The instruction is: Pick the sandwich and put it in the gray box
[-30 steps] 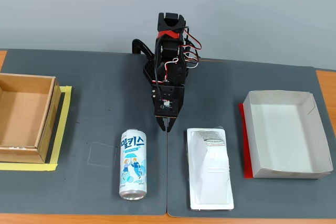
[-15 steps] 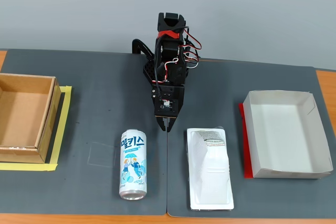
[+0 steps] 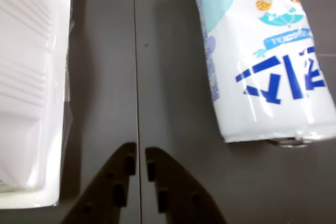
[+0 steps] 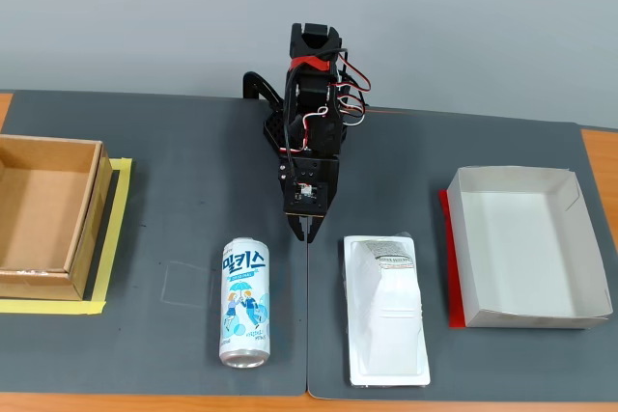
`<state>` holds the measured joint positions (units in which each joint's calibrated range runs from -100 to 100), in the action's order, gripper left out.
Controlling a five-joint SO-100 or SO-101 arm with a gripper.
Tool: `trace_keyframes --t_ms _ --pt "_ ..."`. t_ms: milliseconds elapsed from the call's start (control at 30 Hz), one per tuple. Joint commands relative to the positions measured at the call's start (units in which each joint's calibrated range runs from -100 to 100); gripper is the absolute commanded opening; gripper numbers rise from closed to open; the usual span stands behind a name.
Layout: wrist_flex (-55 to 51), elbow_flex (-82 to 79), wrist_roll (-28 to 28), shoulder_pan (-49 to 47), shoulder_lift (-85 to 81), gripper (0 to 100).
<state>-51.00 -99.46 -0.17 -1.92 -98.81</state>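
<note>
The sandwich (image 4: 386, 311), a white plastic wedge package with a small label at its far end, lies on the dark mat right of centre in the fixed view. Its ribbed side fills the left edge of the wrist view (image 3: 29, 82). The gray box (image 4: 526, 246), a shallow pale tray with a red strip on its left side, sits empty at the right. My gripper (image 4: 306, 230) hangs over the mat seam between the can and the sandwich, touching neither. In the wrist view my gripper (image 3: 139, 156) has its dark fingers nearly together with nothing between them.
A white-and-blue drink can (image 4: 244, 302) lies on its side left of the gripper, large at the right of the wrist view (image 3: 262, 51). A brown cardboard box (image 4: 43, 214) sits on yellow tape at the far left. The arm base (image 4: 311, 94) stands at the back centre.
</note>
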Motion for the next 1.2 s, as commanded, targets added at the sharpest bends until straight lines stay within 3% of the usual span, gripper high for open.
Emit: trace_keyframes --t_ms 0,467,833,1167 --pt "-0.1 -0.3 -0.1 0.6 -0.5 2" --pt "-0.6 5.9 -1.7 -4.2 1.9 2" --pt "-1.3 28.1 -4.4 -4.3 28.4 2" --pt "-14.5 47.3 -4.5 -5.0 41.5 2"
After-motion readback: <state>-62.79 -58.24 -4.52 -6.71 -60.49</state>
